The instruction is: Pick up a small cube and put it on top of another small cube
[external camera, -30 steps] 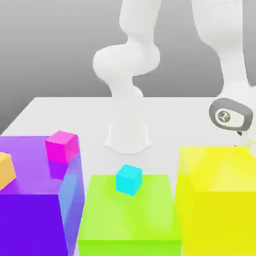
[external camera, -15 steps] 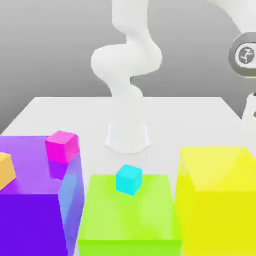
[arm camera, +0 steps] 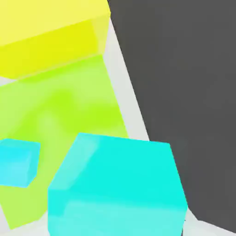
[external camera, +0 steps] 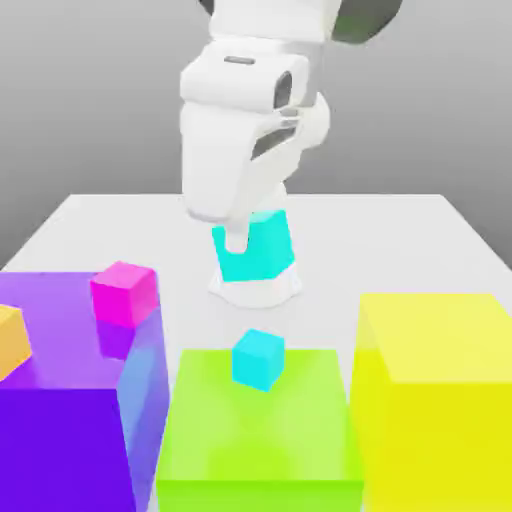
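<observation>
On the exterior view's left, a glossy magenta cube (external camera: 124, 292) sits on a translucent purple block (external camera: 70, 400). Centre: the tool (external camera: 238, 240) is clenched on the plain glossy turquoise-cyan small cube (external camera: 255, 246), held aloft, slightly tilted, no long axis, above the lighter sky-cyan cube (external camera: 258, 359) on the lime-green block (external camera: 260, 440). Right: a yellow block (external camera: 435, 390) on the white tabletop (external camera: 400, 240).

Turquoise cube (arm camera: 117, 189) large, near; lighter cyan cube (arm camera: 17, 161) on green block (arm camera: 69, 106).
</observation>
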